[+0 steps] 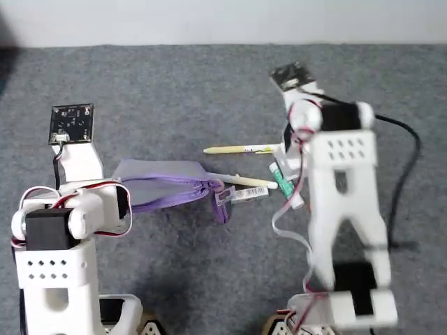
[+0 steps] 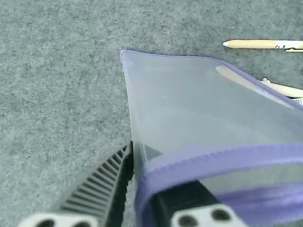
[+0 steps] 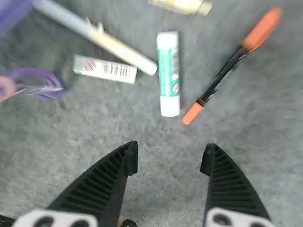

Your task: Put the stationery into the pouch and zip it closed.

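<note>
I hold left gripper (image 2: pixel 139 165) clenched on floppy translucent purple-trimmed plastic pouch (image 2: pixel 199 113), at the left end of its open mouth | right gripper (image 3: pixel 171 146) spread wide beyond pouch mouth, near green-white glue stick (image 3: pixel 169 73) | I judge stick light, rigid, roll-prone; I'd pinch mid-barrel.

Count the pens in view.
3: yellow pen farthest from the arm bases; cream pen at the pouch mouth; orange-capped pen beside the glue stick. Others could be hidden inside the pouch.

The high view looks down over the whole surface (image 1: pixel 174 91). Both wrist views sit close above it, probably sharing the cream pen (image 2: pixel 255 44).
</note>
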